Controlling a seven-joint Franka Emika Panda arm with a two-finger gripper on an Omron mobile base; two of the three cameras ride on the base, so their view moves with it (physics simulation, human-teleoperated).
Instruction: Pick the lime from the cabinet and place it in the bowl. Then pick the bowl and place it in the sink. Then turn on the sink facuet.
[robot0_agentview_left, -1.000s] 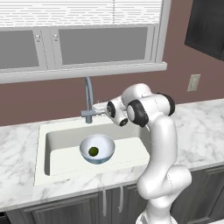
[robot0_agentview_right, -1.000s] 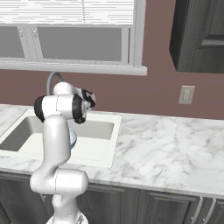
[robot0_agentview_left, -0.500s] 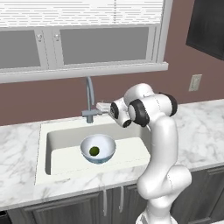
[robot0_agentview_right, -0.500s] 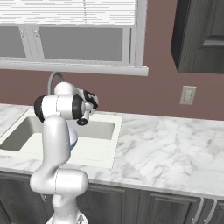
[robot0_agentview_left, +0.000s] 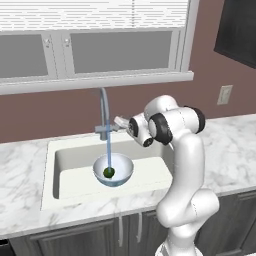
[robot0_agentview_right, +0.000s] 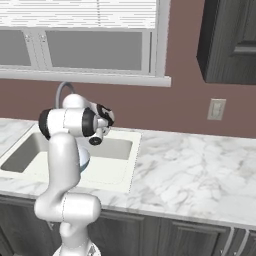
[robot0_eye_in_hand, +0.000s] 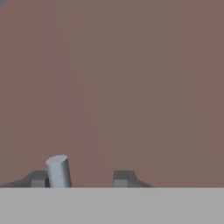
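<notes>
Water runs in a thin blue stream from the faucet (robot0_agentview_left: 104, 107) straight down into the bowl (robot0_agentview_left: 113, 170), which sits in the sink (robot0_agentview_left: 75, 165) with the lime (robot0_agentview_left: 108, 172) inside it. The sink is set in a marble counter (robot0_agentview_left: 235, 150). The gripper (robot0_agentview_left: 120, 123) reaches in from the right, level with the faucet's side lever (robot0_eye_in_hand: 59, 171). In the hand view the jaws stand partly open, the grey lever just inside the left fingertip (robot0_eye_in_hand: 38, 178), against the brown wall (robot0_eye_in_hand: 131, 78). Whether the fingertip touches the lever cannot be told.
</notes>
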